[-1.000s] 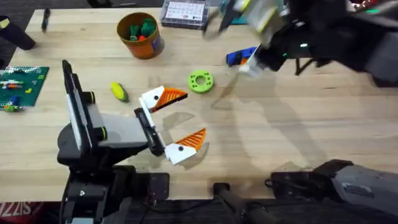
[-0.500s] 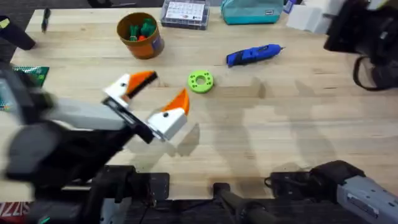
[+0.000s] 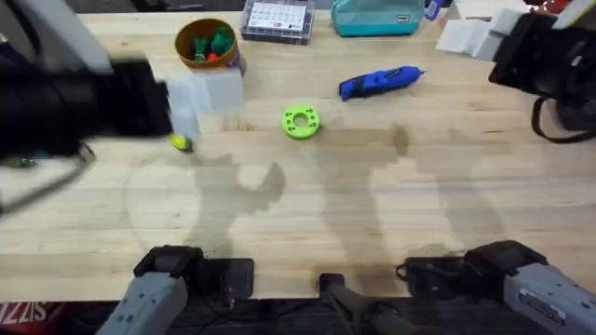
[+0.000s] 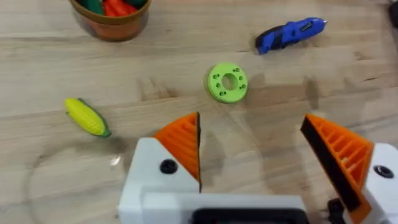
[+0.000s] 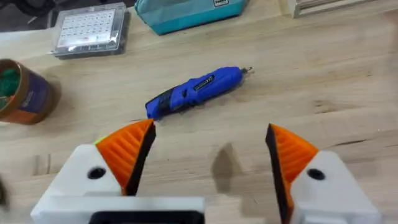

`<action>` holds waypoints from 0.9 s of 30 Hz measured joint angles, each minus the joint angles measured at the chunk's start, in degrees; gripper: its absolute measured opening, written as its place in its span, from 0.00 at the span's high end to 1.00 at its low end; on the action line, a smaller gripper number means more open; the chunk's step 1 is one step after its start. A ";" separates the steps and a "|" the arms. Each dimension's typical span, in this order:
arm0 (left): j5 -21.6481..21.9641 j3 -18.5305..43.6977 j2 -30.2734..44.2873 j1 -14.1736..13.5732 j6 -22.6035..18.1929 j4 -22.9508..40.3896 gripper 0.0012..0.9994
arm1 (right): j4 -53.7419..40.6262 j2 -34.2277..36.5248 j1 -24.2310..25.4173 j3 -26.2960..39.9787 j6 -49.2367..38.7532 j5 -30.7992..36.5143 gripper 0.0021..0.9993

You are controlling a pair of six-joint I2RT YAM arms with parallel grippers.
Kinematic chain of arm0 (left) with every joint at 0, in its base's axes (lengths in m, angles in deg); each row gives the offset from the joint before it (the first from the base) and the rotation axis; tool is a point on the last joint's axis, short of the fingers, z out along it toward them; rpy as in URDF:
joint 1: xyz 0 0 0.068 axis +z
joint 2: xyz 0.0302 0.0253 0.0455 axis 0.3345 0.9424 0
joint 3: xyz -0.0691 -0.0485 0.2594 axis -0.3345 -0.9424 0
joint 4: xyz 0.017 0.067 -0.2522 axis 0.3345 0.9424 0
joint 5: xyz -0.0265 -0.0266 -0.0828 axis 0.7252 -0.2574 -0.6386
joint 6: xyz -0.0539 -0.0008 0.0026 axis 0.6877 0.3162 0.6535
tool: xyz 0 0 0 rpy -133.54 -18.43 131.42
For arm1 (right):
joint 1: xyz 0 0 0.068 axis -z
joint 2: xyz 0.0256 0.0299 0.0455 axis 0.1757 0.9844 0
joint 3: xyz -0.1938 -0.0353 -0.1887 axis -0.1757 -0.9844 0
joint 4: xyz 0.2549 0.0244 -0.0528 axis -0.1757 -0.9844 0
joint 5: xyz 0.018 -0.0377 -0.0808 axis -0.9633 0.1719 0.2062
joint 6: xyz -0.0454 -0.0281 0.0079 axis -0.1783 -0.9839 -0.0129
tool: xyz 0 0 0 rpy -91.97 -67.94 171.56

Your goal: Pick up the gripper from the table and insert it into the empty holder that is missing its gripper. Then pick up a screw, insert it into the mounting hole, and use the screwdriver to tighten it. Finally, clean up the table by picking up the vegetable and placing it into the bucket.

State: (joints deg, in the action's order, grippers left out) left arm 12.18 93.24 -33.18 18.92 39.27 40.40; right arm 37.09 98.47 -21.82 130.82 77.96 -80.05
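Observation:
The yellow vegetable (image 4: 87, 117) with a green end lies on the wood, just short of the orange bucket (image 3: 209, 51). My left gripper (image 4: 261, 152) hangs open above the table, with nothing between its orange ribbed pads (image 4: 183, 146). In the overhead view the left arm (image 3: 84, 102) is large and blurred and covers most of the vegetable (image 3: 180, 141). The blue screwdriver (image 5: 196, 90) lies flat beyond my open, empty right gripper (image 5: 208, 152). The right arm (image 3: 540, 56) sits at the far right. The loose gripper, the holder and the screw are out of view.
A flat green ring disc (image 3: 300, 122) lies mid-table between the vegetable and the screwdriver (image 3: 377, 82). A clear parts box (image 3: 277, 19) and a teal pouch (image 3: 377, 17) line the back edge. The bucket holds several toy pieces.
The left arm rose from the front of the table and swept to the back left, over the vegetable. The right arm pulled back from the screwdriver to the far right corner.

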 joint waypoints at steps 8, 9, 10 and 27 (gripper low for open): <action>4.96 14.66 12.50 0.00 -0.42 7.81 0.01 | -1.38 0.04 0.04 0.00 -2.75 -4.26 0.01; 6.09 14.74 13.21 0.00 -0.30 8.61 0.01 | -1.63 0.04 0.04 0.00 -3.90 -5.55 0.01; 7.89 14.77 13.99 0.00 0.56 9.79 0.01 | -2.02 0.04 0.04 0.00 -4.84 -6.50 0.01; 24.53 2.20 29.56 13.75 16.56 7.58 0.01 | -4.74 0.04 0.04 0.00 -8.74 -10.17 0.01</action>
State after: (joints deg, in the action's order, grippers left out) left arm 36.71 95.44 -3.62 32.67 55.83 47.99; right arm 32.35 98.51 -21.78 130.81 69.22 -90.22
